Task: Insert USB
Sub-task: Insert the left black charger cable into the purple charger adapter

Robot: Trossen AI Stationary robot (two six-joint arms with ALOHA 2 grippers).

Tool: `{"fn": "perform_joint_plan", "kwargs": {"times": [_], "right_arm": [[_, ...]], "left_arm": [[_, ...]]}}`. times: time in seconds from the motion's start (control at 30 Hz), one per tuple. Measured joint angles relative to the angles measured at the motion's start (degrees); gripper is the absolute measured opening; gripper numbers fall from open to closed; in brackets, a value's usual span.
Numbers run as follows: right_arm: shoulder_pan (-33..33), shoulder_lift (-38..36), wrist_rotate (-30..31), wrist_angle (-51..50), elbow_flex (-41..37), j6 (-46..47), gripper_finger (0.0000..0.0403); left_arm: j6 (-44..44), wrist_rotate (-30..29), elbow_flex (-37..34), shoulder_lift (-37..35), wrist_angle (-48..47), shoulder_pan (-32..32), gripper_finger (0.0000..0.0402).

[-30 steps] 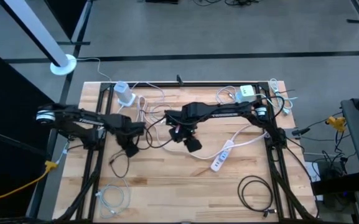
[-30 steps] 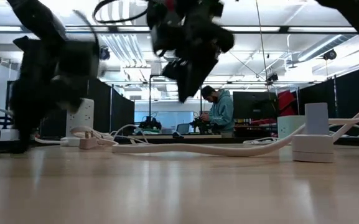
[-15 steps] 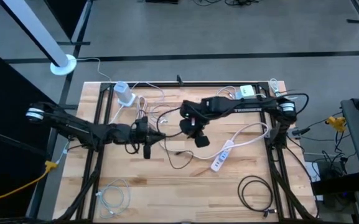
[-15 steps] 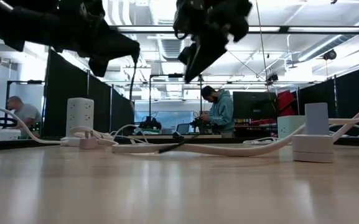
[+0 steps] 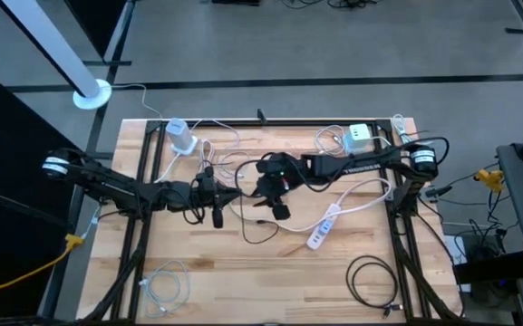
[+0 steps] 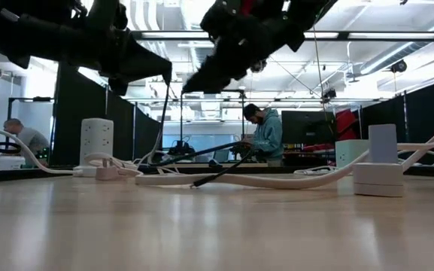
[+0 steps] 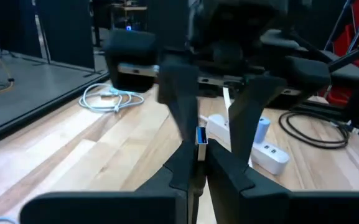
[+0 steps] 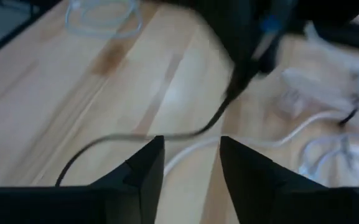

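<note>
My left gripper (image 7: 199, 163) is shut on the USB plug (image 7: 201, 135) of a black cable (image 8: 167, 134). It is held above the table's middle, and the blue-tongued metal end points level at my right gripper. My right gripper (image 8: 191, 163) faces it from close by, open. Its two fingers (image 7: 178, 102) stand left and right of the plug's line without touching it. In the high view the left gripper (image 5: 232, 194) and the right gripper (image 5: 256, 192) nearly meet. The white power strip (image 5: 324, 230) with USB ports lies flat on the table right of them. My left gripper pinches the plug's dark body (image 7: 199, 152) between its two fingers, just behind the metal end. The metal end sticks out past the fingertips. The fingers lie level, coming from the table's left, along the plug. The plug is lifted clear, and the cable (image 6: 163, 113) hangs slack to the table.
A white charger block (image 5: 181, 136) and white cords (image 5: 211, 154) lie at the far left. A white adapter (image 5: 359, 136) sits at the far right. A coiled black cable (image 5: 374, 279) lies near right and a coiled white cable (image 5: 164, 288) near left. People stand in the room beyond.
My left gripper has swung from pointing down to level and risen. It has moved toward the table's right with the plug, drawing the black cable up off the table. My right gripper has tipped up from pointing steeply down and now faces the plug.
</note>
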Motion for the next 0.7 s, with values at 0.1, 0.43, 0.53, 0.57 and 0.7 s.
{"fn": "perform_joint_plan", "kwargs": {"times": [0.1,0.43,0.53,0.57,0.7], "right_arm": [[-0.03,0.64,0.01,3.78,0.0,1.37,0.0162],[0.0,3.4,0.07,12.15,-0.11,3.22,0.0146],[0.0,3.31,0.16,14.84,-0.11,3.96,0.0117],[0.0,3.31,0.17,14.91,-0.11,4.1,0.0103],[-0.09,3.25,0.71,13.49,-0.09,3.88,0.0022]], "left_arm": [[0.49,-0.01,0.0,0.04,1.01,0.02,0.0019],[1.46,0.4,-0.04,0.1,2.71,0.02,0.0019],[1.46,0.42,-0.04,0.29,2.76,0.02,0.0019],[1.46,0.44,-0.04,0.28,2.88,0.02,0.0019],[2.28,0.77,-0.07,0.29,2.97,0.0,0.0019]]}}
